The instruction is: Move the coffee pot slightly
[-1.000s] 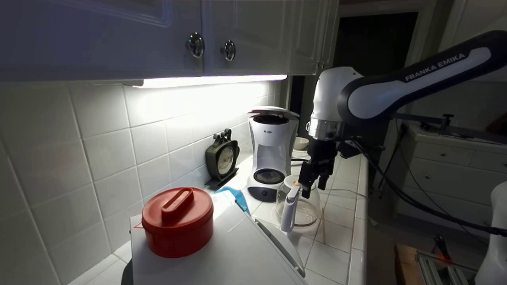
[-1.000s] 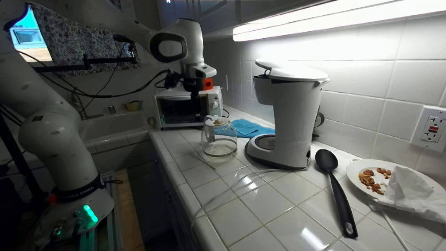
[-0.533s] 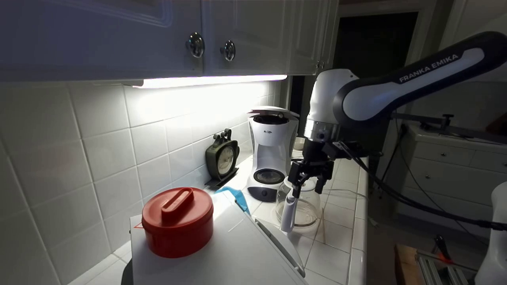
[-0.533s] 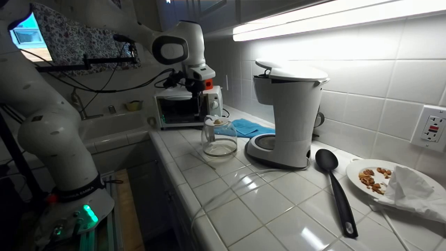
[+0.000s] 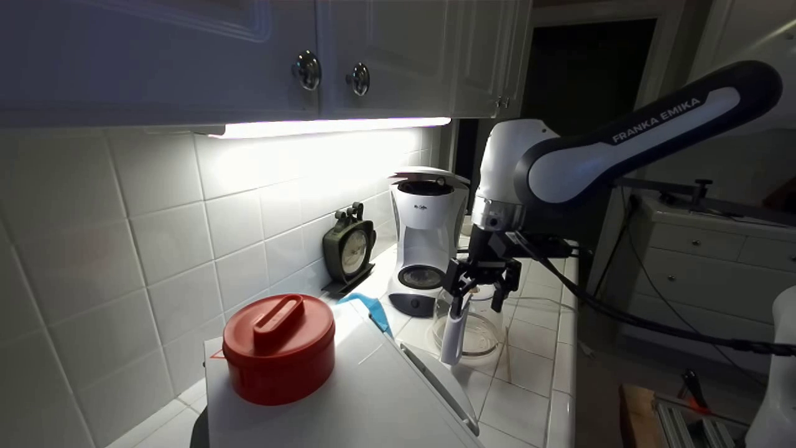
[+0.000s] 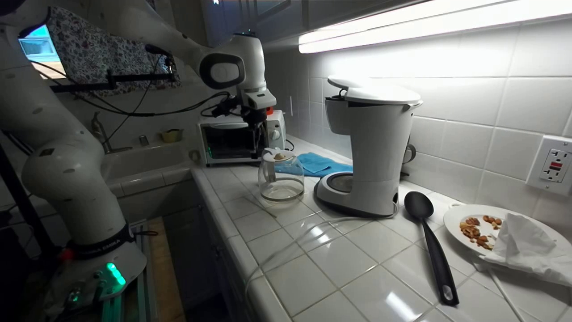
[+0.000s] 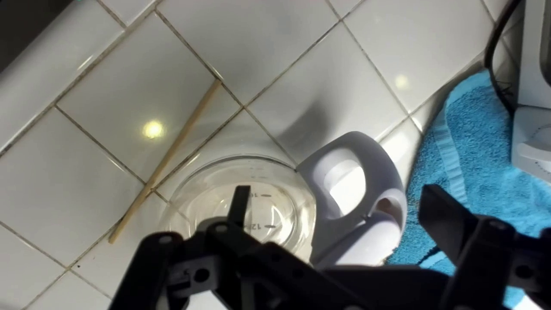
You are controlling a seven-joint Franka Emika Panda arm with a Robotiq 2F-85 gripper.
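Note:
The coffee pot is a clear glass carafe with a white lid and handle. It stands upright on the tiled counter in both exterior views (image 5: 476, 336) (image 6: 282, 187). Its white handle (image 7: 359, 181) faces the toaster oven. My gripper (image 5: 477, 306) is open and points down over the pot's handle side; it also shows in an exterior view (image 6: 258, 152). In the wrist view the open gripper (image 7: 335, 193) has one finger over the glass body and the other beyond the handle, over the towel. The handle lies between them. Whether a finger touches the pot cannot be told.
The white coffee machine (image 6: 375, 156) stands beside the pot. A blue towel (image 7: 486, 150) and a white toaster oven (image 5: 385, 398) with a red pot (image 5: 280, 373) on it are near the handle. A thin wooden stick (image 7: 166, 159) lies beside the pot. Cabinets (image 5: 404, 56) hang above.
The arm has moved lower and the gripper has come closer to the pot's handle. The gripper has turned, and its fingers now show spread apart. The pot has not moved.

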